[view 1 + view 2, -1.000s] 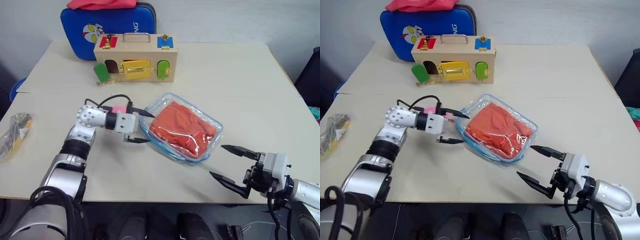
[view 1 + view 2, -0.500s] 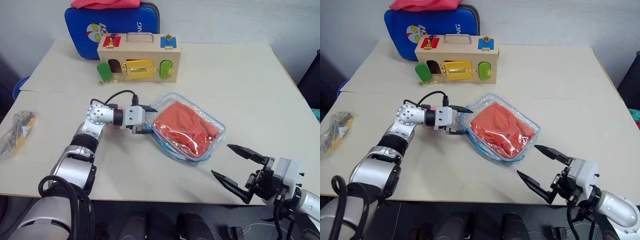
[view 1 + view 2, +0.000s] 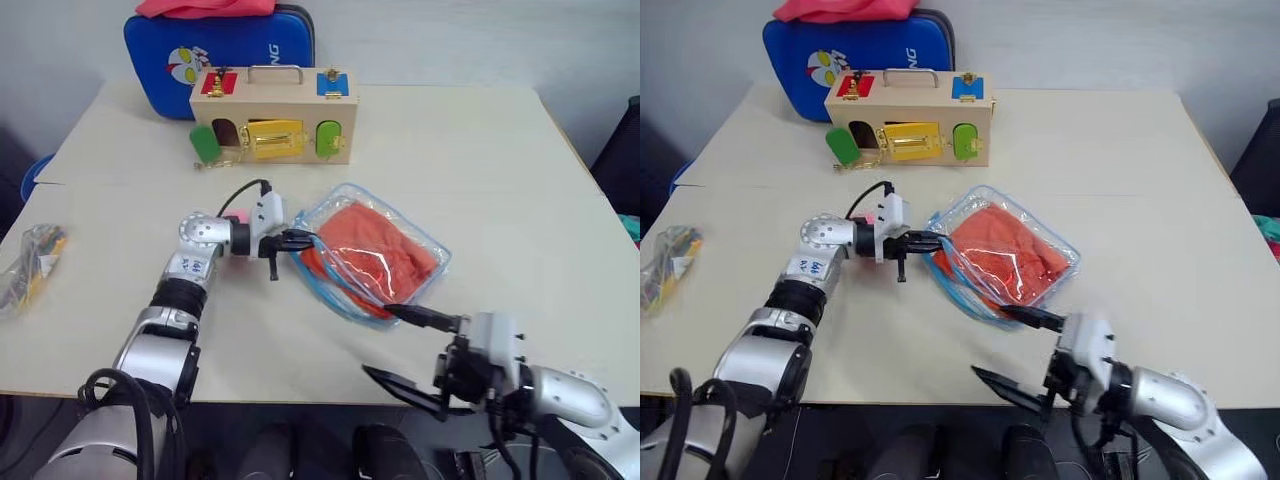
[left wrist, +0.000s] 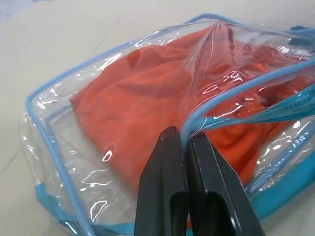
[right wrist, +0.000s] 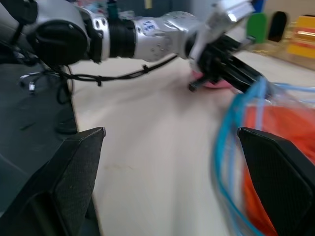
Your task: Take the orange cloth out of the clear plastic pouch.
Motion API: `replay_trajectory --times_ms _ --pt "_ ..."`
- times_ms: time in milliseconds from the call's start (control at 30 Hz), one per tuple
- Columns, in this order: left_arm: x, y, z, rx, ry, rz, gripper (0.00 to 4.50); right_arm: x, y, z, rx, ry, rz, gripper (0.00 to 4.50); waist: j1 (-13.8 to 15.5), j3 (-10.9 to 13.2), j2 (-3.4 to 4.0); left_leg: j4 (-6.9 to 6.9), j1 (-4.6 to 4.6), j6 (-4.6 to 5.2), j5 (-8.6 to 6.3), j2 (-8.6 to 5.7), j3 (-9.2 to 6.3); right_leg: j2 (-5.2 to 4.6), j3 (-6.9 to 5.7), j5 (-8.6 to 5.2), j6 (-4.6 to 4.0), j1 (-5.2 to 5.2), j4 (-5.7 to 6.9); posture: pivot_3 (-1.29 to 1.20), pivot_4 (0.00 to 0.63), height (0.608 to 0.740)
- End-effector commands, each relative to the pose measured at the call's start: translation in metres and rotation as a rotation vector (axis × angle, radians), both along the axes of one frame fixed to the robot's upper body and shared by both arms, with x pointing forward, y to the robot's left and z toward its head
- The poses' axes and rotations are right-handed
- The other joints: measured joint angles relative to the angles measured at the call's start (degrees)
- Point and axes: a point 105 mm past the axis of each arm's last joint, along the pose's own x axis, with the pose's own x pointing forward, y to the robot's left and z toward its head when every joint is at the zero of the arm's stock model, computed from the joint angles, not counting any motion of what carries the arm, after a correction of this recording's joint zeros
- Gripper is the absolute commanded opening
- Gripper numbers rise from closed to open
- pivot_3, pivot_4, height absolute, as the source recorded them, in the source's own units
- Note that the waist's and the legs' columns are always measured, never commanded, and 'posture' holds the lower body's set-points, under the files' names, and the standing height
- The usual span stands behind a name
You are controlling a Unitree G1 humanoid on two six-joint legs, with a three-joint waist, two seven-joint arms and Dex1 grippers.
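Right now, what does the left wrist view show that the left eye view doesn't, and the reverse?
Left wrist alone: the black fingers pressed together, pinching the pouch's blue edge. Left eye alone: the wooden box, the blue case with a pink-red cloth on top, the small bag of sticks, and the right end effector open near the pouch's front corner. Both: the clear pouch with the orange cloth inside.

Blue case [image 3: 160, 60], far past the left hand [image 3: 300, 240] at the table's back edge: white letters "NG" on its front, end of a longer word hidden behind the wooden box [image 3: 275, 115]. Cartoon face print beside it, no words. Nothing else legible.
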Motion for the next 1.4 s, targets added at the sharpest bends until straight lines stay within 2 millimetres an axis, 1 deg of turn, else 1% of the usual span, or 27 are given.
replay_trajectory --times_ms 33,67,100,200,267,300,400,433,500,667,800,933,1033,1133,1233,1333,1400 --pt "-0.009 -0.022 0.022 -0.092 0.051 0.025 0.01 0.019 0.017 -0.008 -0.042 0.036 -0.026 4.5 0.15 0.0 -0.01 0.04 -0.06 0.0 0.0 -0.02 -0.08 -0.07 0.09 0.0 0.0 0.0 0.0 0.0 0.15 0.74" --pt "-0.012 -0.026 0.022 -0.095 0.074 0.038 0.01 0.025 0.02 -0.011 -0.064 0.046 -0.031 4.5 0.27 -0.01 -0.02 0.1 -0.08 0.0 0.0 -0.01 -0.12 -0.14 0.2 0.0 0.0 0.0 0.01 0.0 0.15 0.74" --pt "-0.016 -0.031 0.022 -0.094 0.1 0.057 0.01 0.036 0.023 -0.013 -0.08 0.041 -0.055 4.5 0.4 -0.01 -0.02 0.13 -0.11 0.0 0.0 -0.04 -0.15 -0.16 0.23 0.01 -0.01 -0.01 0.02 0.0 0.15 0.74" --pt "-0.015 -0.038 0.023 -0.107 0.174 0.166 0.01 0.062 0.028 -0.021 -0.126 0.072 -0.133 4.5 0.36 -0.01 -0.02 0.16 -0.16 0.0 0.0 -0.08 -0.19 -0.17 0.3 0.0 -0.01 -0.02 0.03 0.0 0.15 0.74" --pt "-0.015 -0.041 0.024 -0.11 0.216 0.215 0.01 0.07 0.03 -0.025 -0.159 0.076 -0.138 4.5 0.22 -0.01 -0.02 0.15 -0.2 0.0 0.0 -0.09 -0.17 -0.13 0.33 0.01 -0.01 -0.1 0.05 0.0 0.15 0.74" --pt "-0.02 -0.044 0.026 -0.113 0.218 0.196 0.01 0.076 0.03 -0.024 -0.171 0.054 -0.156 4.5 0.17 -0.01 -0.02 0.15 -0.23 0.0 0.0 -0.08 -0.16 -0.08 0.35 0.0 -0.01 -0.15 0.07 0.0 0.15 0.74" --pt "-0.032 -0.046 0.026 -0.06 0.169 0.141 0.01 0.102 0.022 -0.017 -0.217 -0.061 -0.274 4.5 0.07 -0.02 -0.01 0.17 -0.55 -0.05 0.03 -0.08 -0.09 0.08 0.44 0.01 -0.01 -0.57 0.23 0.0 0.15 0.74" --pt "-0.032 -0.045 0.024 -0.052 0.171 0.143 0.01 0.109 0.017 -0.014 -0.242 -0.09 -0.309 4.5 0.02 -0.02 -0.01 0.18 -0.69 -0.06 0.05 -0.1 0.0 0.1 0.53 0.0 -0.01 -0.84 0.4 0.0 0.15 0.74" --pt "-0.032 -0.041 0.022 -0.05 0.181 0.149 0.01 0.119 0.009 -0.014 -0.299 -0.126 -0.359 4.5 -0.03 -0.01 -0.01 0.18 -0.73 -0.09 0.07 -0.1 0.06 0.11 0.58 0.0 -0.01 -0.96 0.5 0.0 0.15 0.74" --pt "-0.035 -0.041 0.017 -0.039 0.174 0.134 0.01 0.132 0.01 -0.015 -0.314 -0.126 -0.392 4.5 -0.06 -0.02 -0.01 0.17 -0.77 -0.11 0.09 -0.06 0.06 0.17 0.61 0.0 -0.02 -1.01 0.5 0.0 0.15 0.74" --pt "-0.039 -0.043 0.015 -0.037 0.155 0.117 0.01 0.142 0.006 -0.021 -0.385 -0.171 -0.437 4.5 -0.06 -0.02 -0.01 0.17 -0.77 -0.11 0.09 -0.06 0.08 0.17 0.65 0.0 -0.02 -1.02 0.52 0.0 0.15 0.74" --pt "-0.043 -0.047 0.015 -0.048 0.155 0.105 0.01 0.151 -0.002 -0.035 -0.499 -0.207 -0.456 4.5 -0.01 -0.02 -0.01 0.19 -0.77 -0.1 0.09 -0.09 0.09 0.16 0.67 0.0 -0.02 -1.02 0.53 0.0 0.15 0.74" --pt "-0.045 -0.049 0.015 -0.051 0.155 0.096 0.01 0.151 -0.004 -0.047 -0.553 -0.176 -0.421 4.5 0.04 -0.02 0.0 0.19 -0.77 -0.1 0.09 -0.08 0.08 0.17 0.68 0.0 -0.02 -1.01 0.54 0.0 0.15 0.74" --pt "-0.045 -0.051 0.016 -0.053 0.155 0.093 0.01 0.151 -0.006 -0.053 -0.572 -0.143 -0.412 4.5 0.11 -0.03 0.0 0.22 -0.75 -0.09 0.1 -0.09 0.07 0.17 0.67 0.0 -0.03 -0.98 0.56 0.0 0.15 0.74" --pt "-0.044 -0.052 0.016 -0.054 0.155 0.093 0.01 0.152 -0.009 -0.064 -0.617 -0.079 -0.399 4.5 0.09 -0.04 0.0 0.23 -0.74 -0.09 0.1 -0.09 0.07 0.17 0.68 0.0 -0.03 -0.97 0.56 0.0 0.15 0.74" --pt "-0.043 -0.052 0.017 -0.057 0.155 0.092 0.0 0.155 -0.011 -0.074 -0.631 0.003 -0.402 3.89 0.11 -0.08 -0.03 0.24 -0.71 -0.09 0.1 -0.09 0.07 0.18 0.67 0.0 -0.02 -0.94 0.59 0.0 0.15 0.74" --pt "-0.041 -0.053 0.017 -0.059 0.157 0.092 0.0 0.158 -0.012 -0.08 -0.636 0.054 -0.409 3.24 0.11 -0.14 -0.05 0.26 -0.66 -0.09 0.1 -0.09 0.06 0.18 0.67 0.0 -0.03 -0.88 0.62 0.0 0.15 0.74"
